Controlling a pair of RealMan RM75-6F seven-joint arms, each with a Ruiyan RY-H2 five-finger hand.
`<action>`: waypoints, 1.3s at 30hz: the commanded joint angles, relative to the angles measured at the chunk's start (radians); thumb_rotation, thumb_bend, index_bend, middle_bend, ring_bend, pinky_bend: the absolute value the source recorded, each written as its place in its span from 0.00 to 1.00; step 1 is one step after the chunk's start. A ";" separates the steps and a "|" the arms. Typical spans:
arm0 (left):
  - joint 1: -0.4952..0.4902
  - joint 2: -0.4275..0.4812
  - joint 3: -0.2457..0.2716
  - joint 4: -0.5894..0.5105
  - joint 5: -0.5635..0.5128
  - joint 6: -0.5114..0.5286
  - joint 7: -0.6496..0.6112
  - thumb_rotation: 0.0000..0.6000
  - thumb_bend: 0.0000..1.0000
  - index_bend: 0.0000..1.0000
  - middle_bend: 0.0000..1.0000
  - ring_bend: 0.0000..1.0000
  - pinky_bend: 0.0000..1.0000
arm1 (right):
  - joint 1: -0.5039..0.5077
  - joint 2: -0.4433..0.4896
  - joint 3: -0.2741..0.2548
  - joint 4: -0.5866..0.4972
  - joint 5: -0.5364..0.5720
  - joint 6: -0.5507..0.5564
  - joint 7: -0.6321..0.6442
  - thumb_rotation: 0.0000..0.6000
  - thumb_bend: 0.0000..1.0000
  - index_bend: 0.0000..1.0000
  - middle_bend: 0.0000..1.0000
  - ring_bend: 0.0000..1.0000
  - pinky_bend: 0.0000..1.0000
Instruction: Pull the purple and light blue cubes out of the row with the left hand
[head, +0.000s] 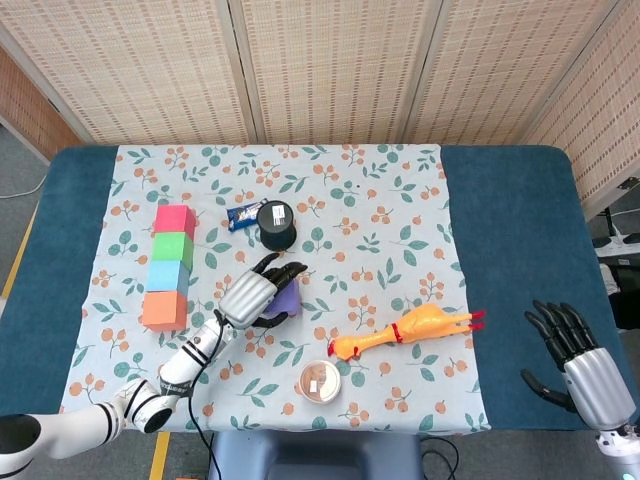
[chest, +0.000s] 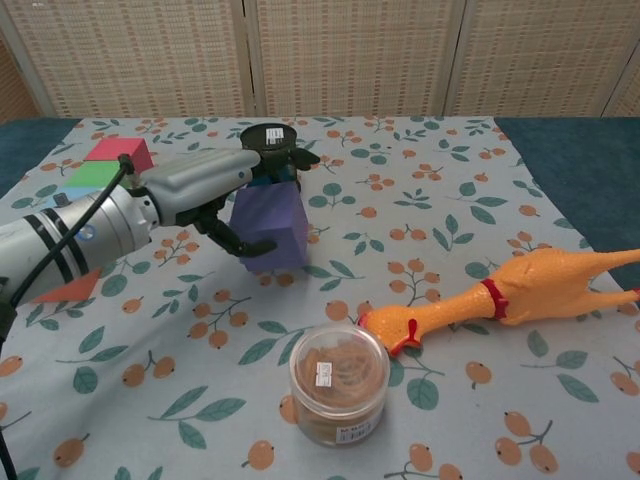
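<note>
- A row of four cubes runs along the left of the flowered tablecloth (head: 400, 200): pink cube (head: 175, 219) at the far end, then green cube (head: 172, 247), light blue cube (head: 169, 276) and orange cube (head: 164, 310) nearest the robot, each touching the next.
- The light blue cube sits in the row between green and orange, at about nine o'clock from the left hand and well apart from it.
- The left hand (head: 249, 295) grips the purple cube (chest: 269, 227), fingers over its top and thumb under its near side; in the chest view the cube is tilted and seems to be lifted off the cloth.
- The purple cube is out of the row, near the middle of the cloth, at about four o'clock from the light blue cube.
- A black mesh cup (head: 276, 225) stands at twelve o'clock from the held cube, close to the fingertips; a small blue wrapped packet (head: 240, 213) lies just beside it at ten o'clock.
- A clear round tub (chest: 339, 383) with a lid stands near the front edge, at about five o'clock from the purple cube.
- A yellow rubber chicken (head: 408, 329) lies on its side at two o'clock from the tub, head just beside it.
- The right hand (head: 573, 350) is at the far right over the blue table (head: 510, 230), fingers spread wide, holding nothing.
</note>
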 joint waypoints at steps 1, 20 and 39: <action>-0.001 0.000 0.003 -0.010 -0.010 0.008 0.012 1.00 0.33 0.00 0.00 0.00 0.08 | 0.001 0.001 -0.003 0.000 -0.003 -0.001 -0.001 1.00 0.17 0.00 0.00 0.00 0.02; 0.270 0.364 0.182 -0.339 -0.045 0.238 0.245 1.00 0.37 0.08 0.27 0.22 0.19 | -0.010 0.014 -0.015 -0.016 -0.038 0.040 -0.004 1.00 0.17 0.00 0.00 0.00 0.02; 0.441 0.428 0.223 -0.255 -0.174 0.270 0.245 1.00 0.39 0.06 0.27 0.20 0.19 | -0.009 0.037 -0.035 -0.035 -0.069 0.038 -0.010 1.00 0.17 0.00 0.00 0.00 0.02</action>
